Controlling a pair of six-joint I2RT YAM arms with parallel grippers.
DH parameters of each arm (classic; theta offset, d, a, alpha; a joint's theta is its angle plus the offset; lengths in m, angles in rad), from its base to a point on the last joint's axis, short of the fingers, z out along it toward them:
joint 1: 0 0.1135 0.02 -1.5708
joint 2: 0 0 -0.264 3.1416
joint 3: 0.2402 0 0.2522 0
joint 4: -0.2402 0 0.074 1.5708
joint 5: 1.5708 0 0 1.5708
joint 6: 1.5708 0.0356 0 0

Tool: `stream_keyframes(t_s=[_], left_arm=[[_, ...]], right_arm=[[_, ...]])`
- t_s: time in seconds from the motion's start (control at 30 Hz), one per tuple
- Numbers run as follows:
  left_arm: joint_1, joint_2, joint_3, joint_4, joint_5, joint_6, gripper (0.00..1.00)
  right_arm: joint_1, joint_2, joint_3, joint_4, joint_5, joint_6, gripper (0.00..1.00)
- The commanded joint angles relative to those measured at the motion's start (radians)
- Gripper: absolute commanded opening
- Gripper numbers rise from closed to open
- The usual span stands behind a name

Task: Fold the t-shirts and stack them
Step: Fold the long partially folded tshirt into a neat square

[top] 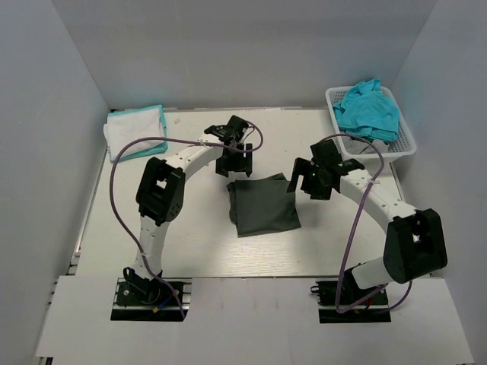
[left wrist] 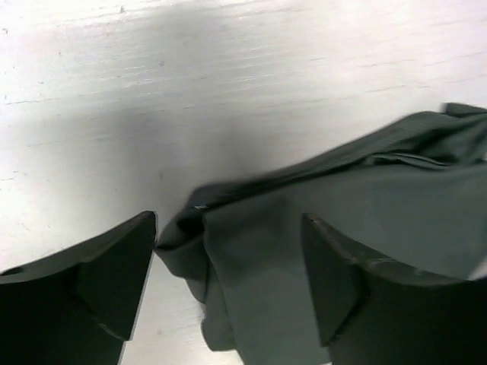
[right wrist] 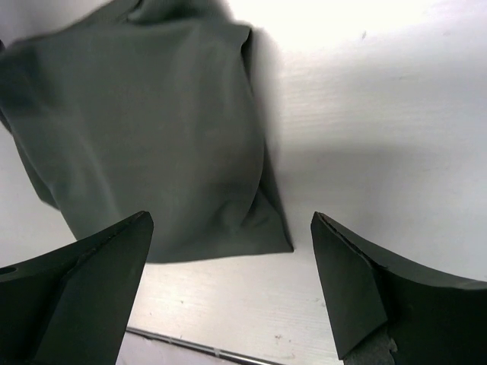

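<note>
A dark charcoal t-shirt [top: 263,205] lies folded in a rough rectangle at the middle of the table. My left gripper [top: 233,169] hangs over its far left corner. In the left wrist view that bunched corner of the charcoal t-shirt [left wrist: 304,228] sits between the wide-apart fingers of the left gripper [left wrist: 228,262], and the jaws stand open. My right gripper [top: 306,181] is at the shirt's far right corner. The right gripper [right wrist: 232,266] is open over the charcoal t-shirt's [right wrist: 144,129] right edge. Turquoise t-shirts [top: 368,111] fill the basket.
The white lattice basket [top: 405,141] stands at the back right. A folded white t-shirt on a turquoise one [top: 137,131] lies at the back left. Grey walls close in three sides. A metal rail [right wrist: 183,344] runs along the table edge in the right wrist view.
</note>
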Motion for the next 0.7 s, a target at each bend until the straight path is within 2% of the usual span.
stream_keyframes(t_s=[0.0,0.13,0.3,0.67], left_arm=[[-0.004,-0.021,0.045,-0.039,-0.056,0.013,0.84],[-0.004,-0.008,0.025,-0.03,0.007,0.013,0.74],[-0.004,0.004,0.005,-0.01,0.04,0.013,0.57],[-0.004,0.022,-0.027,-0.021,0.051,0.022,0.53]], right_arm=[[-0.016,0.014,0.061,-0.001,0.038,-0.003,0.9],[-0.047,0.038,0.076,-0.01,0.034,-0.013,0.9],[-0.066,0.078,0.093,-0.024,-0.001,-0.014,0.9],[-0.087,0.115,0.106,0.011,-0.072,-0.019,0.9]])
